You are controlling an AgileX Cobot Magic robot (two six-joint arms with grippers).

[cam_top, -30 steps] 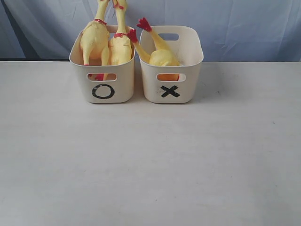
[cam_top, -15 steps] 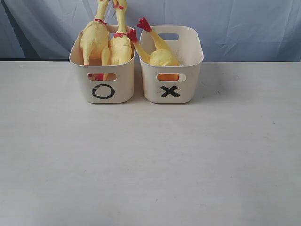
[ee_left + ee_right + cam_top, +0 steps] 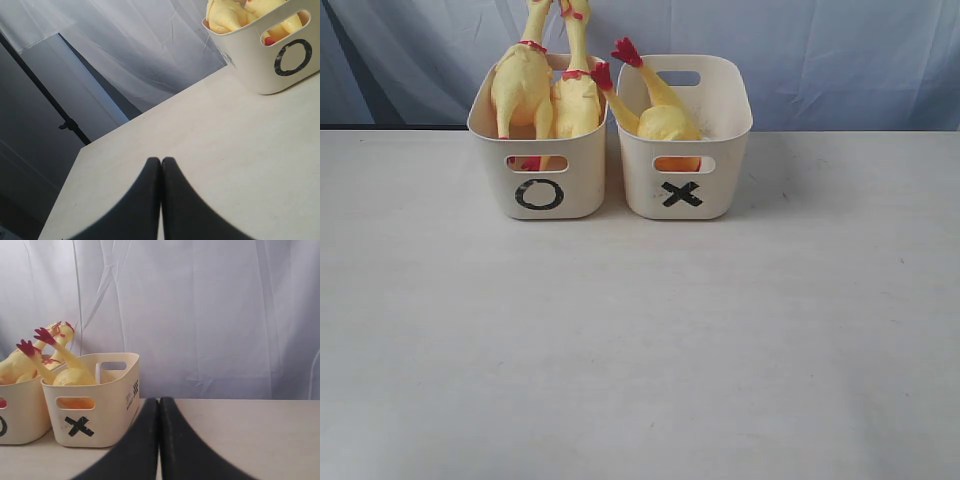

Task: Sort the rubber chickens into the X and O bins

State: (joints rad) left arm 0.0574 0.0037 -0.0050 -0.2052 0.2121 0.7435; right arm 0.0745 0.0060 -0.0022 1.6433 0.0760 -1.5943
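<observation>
One wide pale tabletop is carrying two cream-white rounded plastic tubs side by side. Two long yellow rubber chickens are standing neck-up in the O-marked tub, and a third chicken is lying in the X-marked tub. Nothing is shifting since a second ago, so sorting is looking finished. The black left gripper and black right gripper are hovering clear of the tubs, jaws pressed together, holding nothing.
</observation>
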